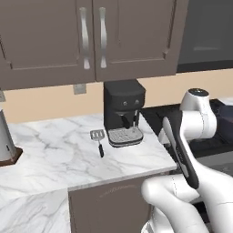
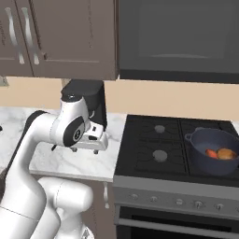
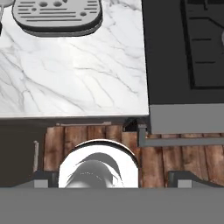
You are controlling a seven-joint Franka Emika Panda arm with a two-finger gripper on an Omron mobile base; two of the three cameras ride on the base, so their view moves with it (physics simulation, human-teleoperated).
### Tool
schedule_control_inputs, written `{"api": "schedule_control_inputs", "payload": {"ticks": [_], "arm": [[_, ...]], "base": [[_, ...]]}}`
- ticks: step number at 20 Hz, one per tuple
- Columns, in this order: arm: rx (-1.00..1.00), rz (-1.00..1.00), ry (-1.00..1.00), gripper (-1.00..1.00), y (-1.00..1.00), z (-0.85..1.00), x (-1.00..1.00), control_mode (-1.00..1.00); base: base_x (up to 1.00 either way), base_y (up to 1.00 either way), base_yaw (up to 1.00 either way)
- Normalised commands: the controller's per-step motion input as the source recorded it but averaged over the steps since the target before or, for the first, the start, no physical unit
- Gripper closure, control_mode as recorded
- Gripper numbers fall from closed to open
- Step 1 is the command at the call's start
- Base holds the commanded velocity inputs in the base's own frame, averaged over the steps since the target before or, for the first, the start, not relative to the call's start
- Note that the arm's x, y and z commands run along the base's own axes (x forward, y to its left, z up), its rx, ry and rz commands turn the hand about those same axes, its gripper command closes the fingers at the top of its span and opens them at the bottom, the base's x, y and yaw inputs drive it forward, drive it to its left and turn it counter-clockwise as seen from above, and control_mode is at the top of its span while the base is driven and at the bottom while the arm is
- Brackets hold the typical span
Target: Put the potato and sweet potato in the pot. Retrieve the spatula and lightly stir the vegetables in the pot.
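On the stove's front right burner stands the dark blue-grey pot (image 2: 204, 161). Inside it lie the brown potato (image 2: 227, 153) and, just left of it, the orange-red sweet potato (image 2: 211, 152). The spatula (image 1: 97, 139) rests flat on the marble counter just left of the coffee machine, its slotted head to the back and its black handle toward the front. My gripper (image 2: 85, 150) hangs over the counter's front edge, between the coffee machine and the stove, pointing down. In the hand view my gripper (image 3: 113, 180) has its tips set wide apart, open, with nothing between them.
A black coffee machine (image 1: 123, 113) stands at the back of the counter, its drip tray (image 3: 57, 17) toward the front. The black stove (image 2: 158, 144) adjoins the counter (image 3: 74, 74) on the right. Wall cabinets (image 1: 91, 36) hang overhead. A metal canister (image 1: 4, 141) stands far left.
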Motion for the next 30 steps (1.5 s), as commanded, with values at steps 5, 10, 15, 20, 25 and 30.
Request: {"api": "schedule_control_inputs", "payload": {"ticks": [5, 10, 15, 20, 25, 30], "arm": [[0.0, 0.0, 0.0, -1.0, 0.0, 0.0, 0.0, 1.0], [0.0, 0.0, 0.0, -1.0, 0.02, 0.0, 0.0, -1.0], [0.0, 0.01, -0.02, -1.0, 0.56, -0.11, 0.03, -1.0], [0.0, 0.01, -0.13, -1.0, 1.0, -0.29, 0.19, -1.0], [0.0, -0.01, -0.15, -1.0, 0.99, -0.27, 0.08, -1.0], [0.01, -0.06, -0.04, -1.0, 0.53, -0.01, 0.28, -1.0]], "base": [[-0.01, 0.63, -0.03], [0.0, 0.07, 0.0], [0.0, 0.0, 0.0], [0.0, 0.0, 0.0], [0.0, 0.0, 0.0], [0.0, 0.0, 0.0]]}}
